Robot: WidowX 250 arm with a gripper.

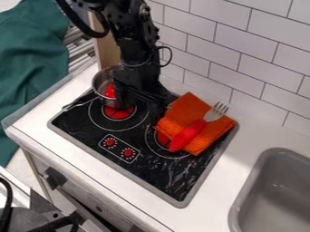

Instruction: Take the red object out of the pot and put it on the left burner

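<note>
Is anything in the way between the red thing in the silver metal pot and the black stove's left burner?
Yes, the near wall of the silver metal pot stands between the red thing and the left burner. Past that wall, nothing visible blocks the way.
</note>
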